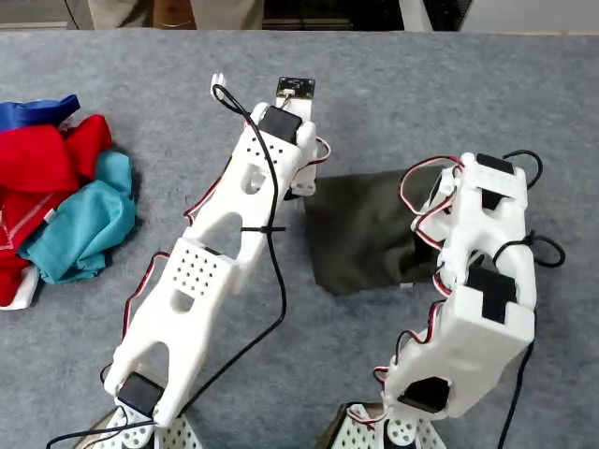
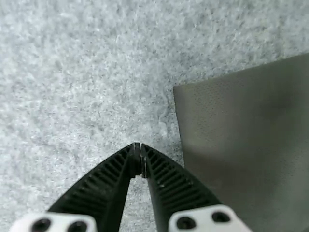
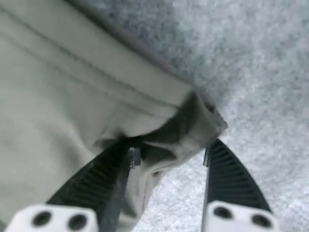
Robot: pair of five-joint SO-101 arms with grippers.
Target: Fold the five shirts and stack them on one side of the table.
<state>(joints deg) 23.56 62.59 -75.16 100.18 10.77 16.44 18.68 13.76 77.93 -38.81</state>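
High view: olive shirt (image 1: 360,238) lies flat mid-table between the arms. Red, blue and teal shirts (image 1: 56,196) are heaped at the left side, with bare grey table (image 1: 468,84) beyond. Left gripper (image 2: 139,159) has its jaws closed on nothing, just beside the olive shirt's straight edge. Right gripper (image 3: 169,150) has its jaws apart, straddling a bunched corner.

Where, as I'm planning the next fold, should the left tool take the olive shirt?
By its flat, straight left edge, near the corner. The shirt lies flat, so come in low from the left, where the shut left tool sits beside that edge; the right tool straddles the bunched far hem.
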